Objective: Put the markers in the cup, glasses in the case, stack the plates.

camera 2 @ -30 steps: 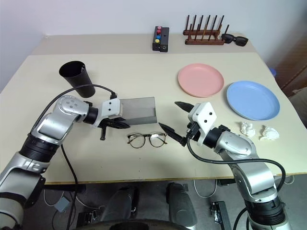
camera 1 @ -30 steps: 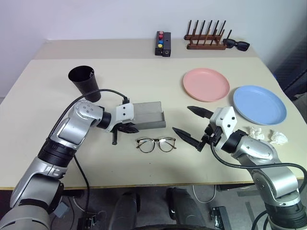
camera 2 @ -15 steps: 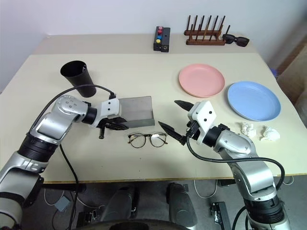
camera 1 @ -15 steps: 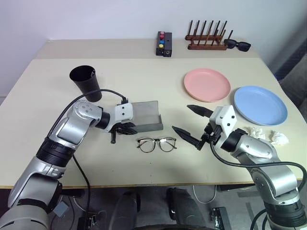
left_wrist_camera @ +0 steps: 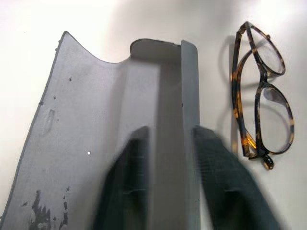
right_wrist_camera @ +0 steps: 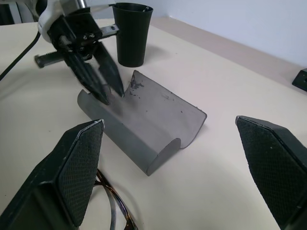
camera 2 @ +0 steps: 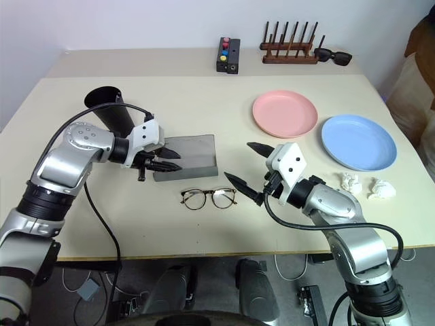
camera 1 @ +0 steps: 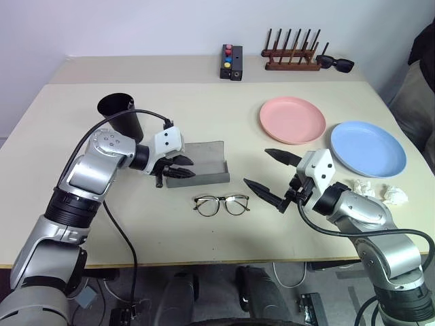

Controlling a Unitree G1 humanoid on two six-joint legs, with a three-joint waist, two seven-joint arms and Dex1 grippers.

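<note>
The grey case (camera 1: 204, 170) lies open on the table, its flap folded back. My left gripper (camera 1: 190, 168) hovers just above the flap's left end, open, with nothing between its fingers (left_wrist_camera: 129, 177). The glasses (camera 1: 221, 204) lie folded on the table just in front of the case. My right gripper (camera 1: 256, 167) stands wide open to the right of the case and glasses, touching neither. The black cup (camera 1: 122, 112) stands upright behind my left arm. The pink plate (camera 1: 292, 119) and the blue plate (camera 1: 368, 147) lie side by side at the right. The markers are out of view.
Two crumpled paper balls (camera 1: 380, 192) lie near the blue plate. At the table's back stand a wooden rack (camera 1: 292, 58), black sunglasses (camera 1: 334, 63) and a small box with coloured buttons (camera 1: 232, 61). A person (camera 1: 421, 75) is at the right edge.
My left gripper has opened, let go of the case and risen a little. The case now rests open on the table. My right arm has kept still.
</note>
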